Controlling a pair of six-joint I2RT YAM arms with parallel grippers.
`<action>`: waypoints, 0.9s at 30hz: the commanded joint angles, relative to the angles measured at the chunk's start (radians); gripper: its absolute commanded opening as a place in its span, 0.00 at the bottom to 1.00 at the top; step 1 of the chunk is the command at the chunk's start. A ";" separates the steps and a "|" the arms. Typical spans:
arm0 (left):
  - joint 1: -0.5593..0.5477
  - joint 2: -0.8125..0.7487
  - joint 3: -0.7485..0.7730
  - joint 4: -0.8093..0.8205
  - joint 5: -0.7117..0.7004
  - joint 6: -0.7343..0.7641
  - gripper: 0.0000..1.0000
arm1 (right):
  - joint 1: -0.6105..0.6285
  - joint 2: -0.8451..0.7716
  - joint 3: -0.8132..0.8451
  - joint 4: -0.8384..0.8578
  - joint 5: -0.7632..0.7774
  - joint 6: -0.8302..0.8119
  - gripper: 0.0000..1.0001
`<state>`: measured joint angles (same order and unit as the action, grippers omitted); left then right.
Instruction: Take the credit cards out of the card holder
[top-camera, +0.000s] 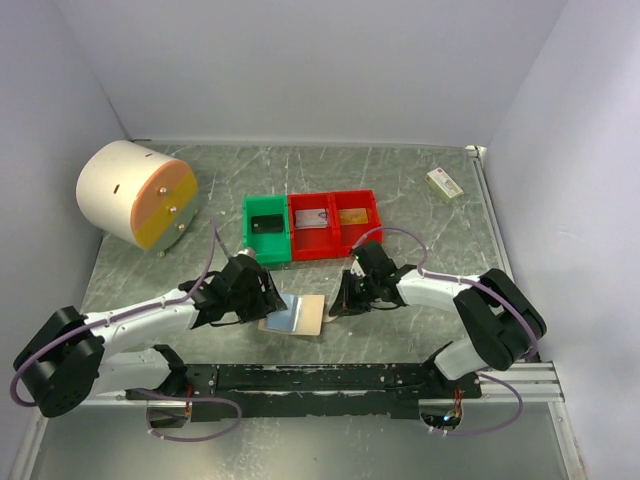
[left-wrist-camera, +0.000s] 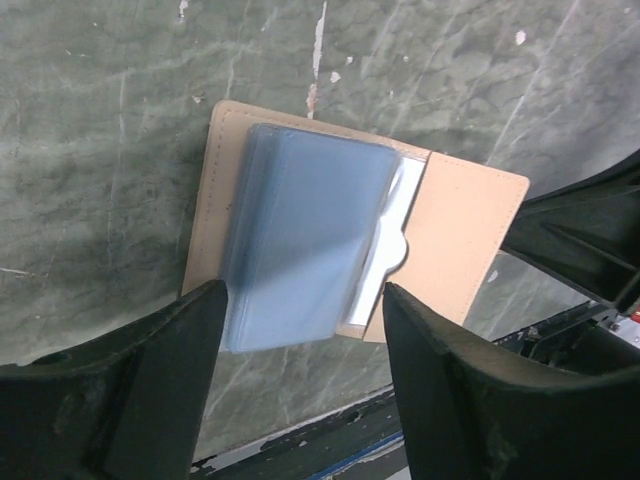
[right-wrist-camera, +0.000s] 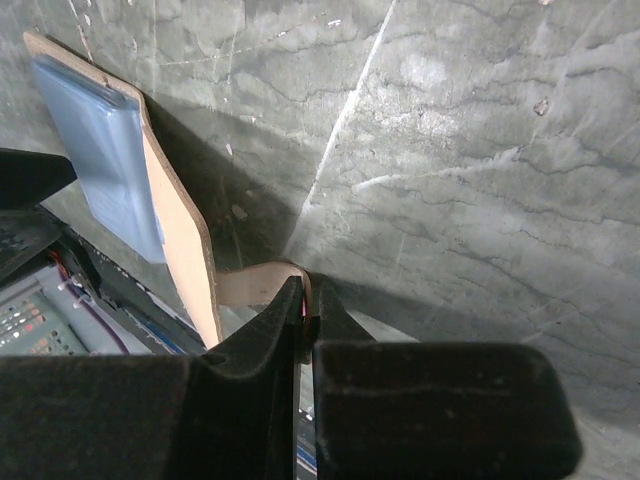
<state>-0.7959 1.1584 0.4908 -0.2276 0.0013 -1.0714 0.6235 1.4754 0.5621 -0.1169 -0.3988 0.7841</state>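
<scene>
The card holder (top-camera: 305, 315) lies open on the table, tan with a pale blue-grey pocket (left-wrist-camera: 305, 240). A thin pale card edge (left-wrist-camera: 395, 235) shows at the pocket's mouth. My left gripper (left-wrist-camera: 302, 295) is open, its fingers (left-wrist-camera: 150, 380) standing on either side of the pocket's near end. My right gripper (right-wrist-camera: 305, 292) is shut on the holder's small tan tab (right-wrist-camera: 250, 285), and that side of the holder (right-wrist-camera: 180, 235) is lifted. A dark card (top-camera: 266, 224) lies in the green bin (top-camera: 247, 228). A silver-grey card (top-camera: 313, 217) and a gold card (top-camera: 351, 215) lie in the red bins (top-camera: 334, 243).
A large white drum with an orange-and-yellow face (top-camera: 135, 195) lies at the back left. A small white-and-green box (top-camera: 444, 184) sits at the back right. The black mounting rail (top-camera: 330, 378) runs along the near edge just in front of the holder.
</scene>
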 joint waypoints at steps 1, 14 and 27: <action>-0.008 0.024 0.031 0.050 0.047 0.013 0.72 | -0.003 0.024 0.004 -0.006 0.060 -0.020 0.00; -0.008 -0.083 0.037 -0.017 0.033 0.019 0.76 | -0.003 0.032 0.006 -0.007 0.062 -0.019 0.00; -0.011 0.041 0.008 0.035 0.060 -0.010 0.66 | -0.003 0.029 0.013 -0.014 0.066 -0.022 0.00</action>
<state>-0.7967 1.1851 0.4950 -0.2058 0.0498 -1.0790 0.6235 1.4857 0.5713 -0.1097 -0.3935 0.7845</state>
